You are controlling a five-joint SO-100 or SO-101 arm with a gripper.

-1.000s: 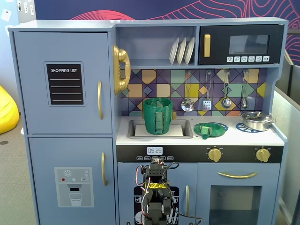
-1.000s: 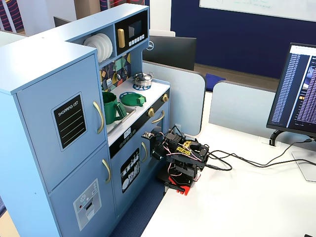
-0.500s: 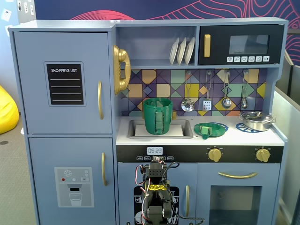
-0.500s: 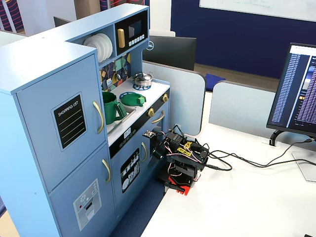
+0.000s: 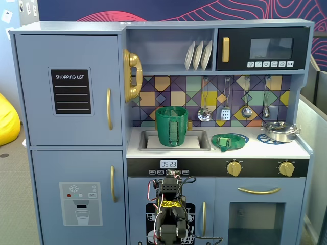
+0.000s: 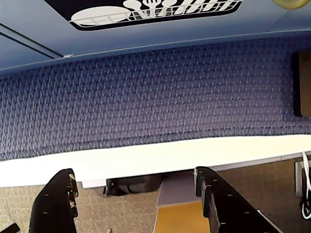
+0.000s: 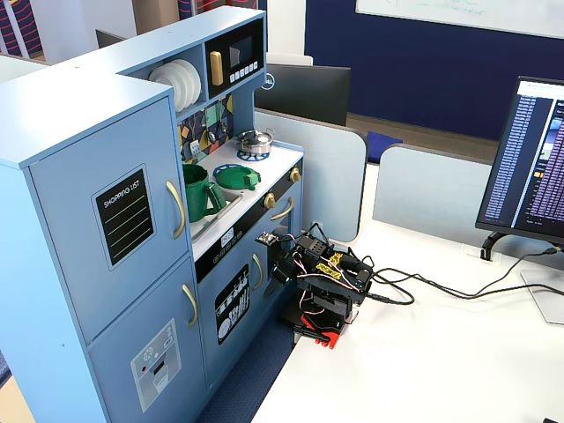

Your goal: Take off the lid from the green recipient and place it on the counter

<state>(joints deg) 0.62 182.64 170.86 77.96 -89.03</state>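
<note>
lid point(image 5: 228, 140) lies flat on counter point(image 5: 255, 149), right of green bucket point(image 5: 171, 126) in the sink | gripper point(image 6: 136, 187) wide, empty, folded low by the cabinet | step: park arm clear, don't nudge the lid

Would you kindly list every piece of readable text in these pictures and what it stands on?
"SHOPPING LIST": black panel on the upper fridge door.
"09:23": clock display under the counter.
Microwave buttons, the monitor's text and the small buttons beside the clock: too small to read.
</note>
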